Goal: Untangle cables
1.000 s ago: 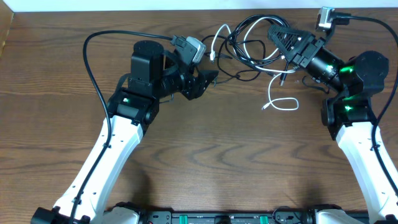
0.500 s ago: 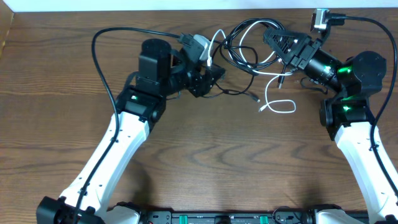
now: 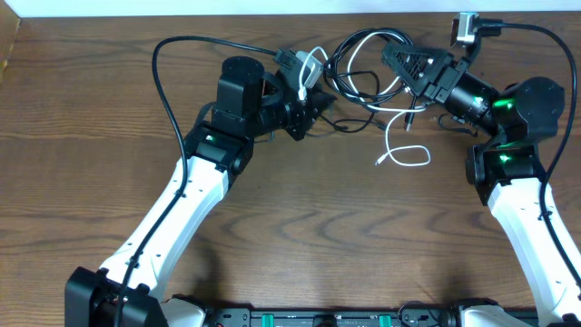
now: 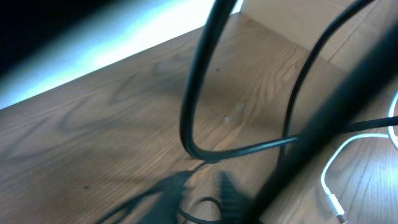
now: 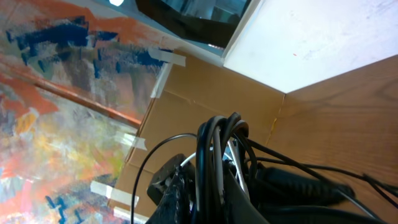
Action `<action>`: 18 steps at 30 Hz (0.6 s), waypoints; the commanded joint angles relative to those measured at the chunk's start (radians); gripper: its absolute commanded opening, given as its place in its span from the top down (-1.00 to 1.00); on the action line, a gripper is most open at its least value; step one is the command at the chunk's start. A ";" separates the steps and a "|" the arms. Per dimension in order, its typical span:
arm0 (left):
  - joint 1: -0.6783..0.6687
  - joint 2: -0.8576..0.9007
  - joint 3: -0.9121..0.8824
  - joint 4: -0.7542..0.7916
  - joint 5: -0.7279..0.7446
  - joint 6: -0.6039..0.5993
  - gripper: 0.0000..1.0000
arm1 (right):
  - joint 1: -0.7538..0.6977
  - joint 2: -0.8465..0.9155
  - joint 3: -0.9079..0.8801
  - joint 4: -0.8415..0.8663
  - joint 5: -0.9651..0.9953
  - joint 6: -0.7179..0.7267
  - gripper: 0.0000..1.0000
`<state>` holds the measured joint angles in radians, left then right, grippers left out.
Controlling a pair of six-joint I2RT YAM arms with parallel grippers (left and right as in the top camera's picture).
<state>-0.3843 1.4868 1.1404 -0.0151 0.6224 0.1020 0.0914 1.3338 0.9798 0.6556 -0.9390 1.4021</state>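
- Your cables [image 3: 363, 77] hang above the table [image 3: 300, 218], strung between the two grippers. The tangle's long axis runs left to right.
- Count of black cords [image 3: 356, 71]: several overlapping loops. You cannot separate them into a sure number from overhead.
- Count of white cord [image 3: 406, 154]: one oval loop hangs above the wood, near side of the tangle. Its long axis runs left to right, and its plug end points toward the near left.
- A second white stretch arcs just beside the left gripper [image 3: 316, 103]. You cannot tell whether it is the same cord.
- One thin black strand hangs in the air to the right of the left gripper.
- Your right gripper [image 3: 397, 60] is pressed together on the black cords. In the right wrist view a bunch of black loops, with a pale strand among them, rises from between its fingers.
- Your left gripper is pressed together at the tangle's left end. Its wrist view is blurred, with a black loop close before the lens, so you cannot tell whether a cord is pinched.
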 commanded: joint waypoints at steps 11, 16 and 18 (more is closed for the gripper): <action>0.002 0.005 0.009 0.012 -0.023 -0.005 0.85 | 0.003 -0.019 0.014 0.011 -0.010 0.003 0.98; 0.002 -0.008 0.009 -0.072 -0.293 -0.066 0.85 | -0.006 -0.019 0.014 0.011 -0.014 0.003 0.98; 0.002 -0.011 0.009 -0.114 -0.419 -0.100 0.85 | -0.006 -0.019 0.014 0.011 -0.013 0.003 0.98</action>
<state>-0.3843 1.4864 1.1404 -0.0994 0.4370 0.0639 0.0891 1.3338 0.9798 0.6548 -0.9512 1.4059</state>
